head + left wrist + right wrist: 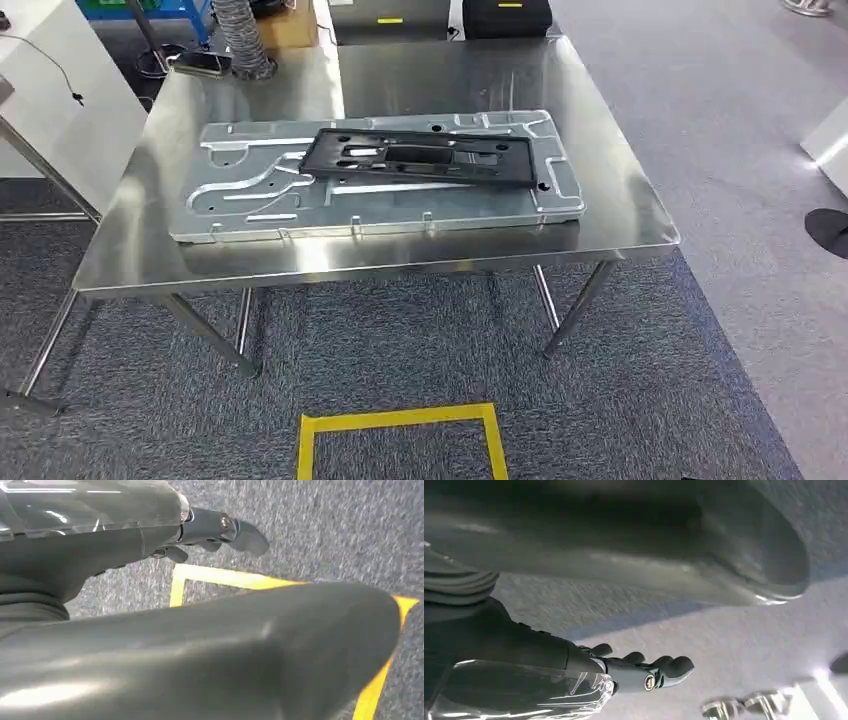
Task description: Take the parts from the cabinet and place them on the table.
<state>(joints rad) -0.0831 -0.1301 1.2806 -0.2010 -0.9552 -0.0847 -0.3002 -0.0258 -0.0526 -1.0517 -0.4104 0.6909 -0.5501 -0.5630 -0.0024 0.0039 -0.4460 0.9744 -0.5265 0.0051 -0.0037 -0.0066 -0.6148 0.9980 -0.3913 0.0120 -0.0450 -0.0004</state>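
The black part [418, 157], a flat frame with cut-outs, lies on top of the larger silver metal plate [240, 190], toward that plate's far right half and slightly askew to it. The plate itself rests flat on the steel table [400, 80], near the middle of the top. My left hand [210, 530] hangs over grey carpet [640, 380] with its fingers apart and nothing in them; yellow floor tape [225, 577] runs beneath it (the same marking sits on the carpet in front of the table). My right hand [644, 672] also holds nothing, fingers loosely extended, though the dim picture makes their spread hard to judge.
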